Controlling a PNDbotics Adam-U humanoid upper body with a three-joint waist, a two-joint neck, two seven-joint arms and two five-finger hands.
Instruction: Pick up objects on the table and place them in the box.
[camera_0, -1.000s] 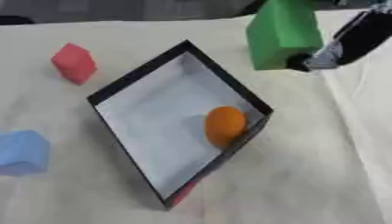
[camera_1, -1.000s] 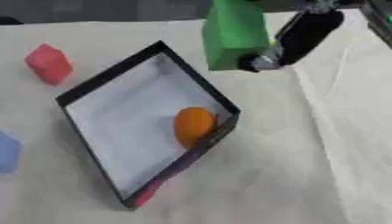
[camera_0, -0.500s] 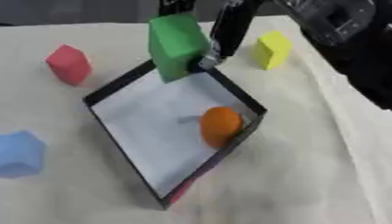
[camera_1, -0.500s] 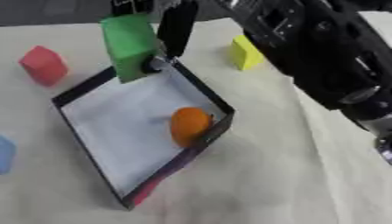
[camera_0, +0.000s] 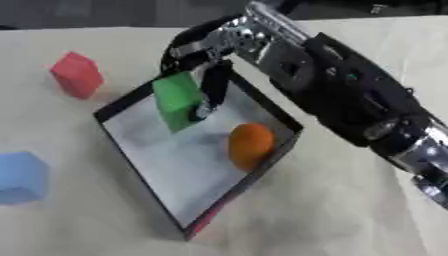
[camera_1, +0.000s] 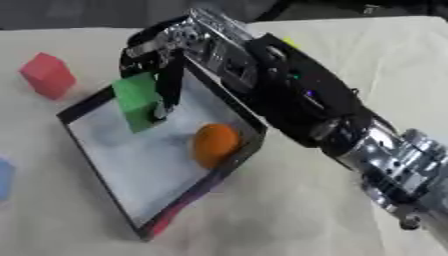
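My right hand (camera_0: 206, 60) reaches in from the right and is shut on a green block (camera_0: 178, 100), holding it above the white floor of the black-walled box (camera_0: 136, 95). An orange ball (camera_0: 250, 144) lies inside the box near its right wall. A red block (camera_0: 77, 74) sits on the table to the box's upper left. A blue block (camera_0: 21, 176) rests at the left edge. My left hand shows in neither view.
The beige cloth-covered table (camera_0: 332, 210) spreads around the box. My black and silver right forearm (camera_0: 350, 100) crosses the upper right, covering the table behind it.
My right hand has carried the green block leftward and down, from beside the box's far corner to above its floor. The arm now hides the yellow block seen earlier.
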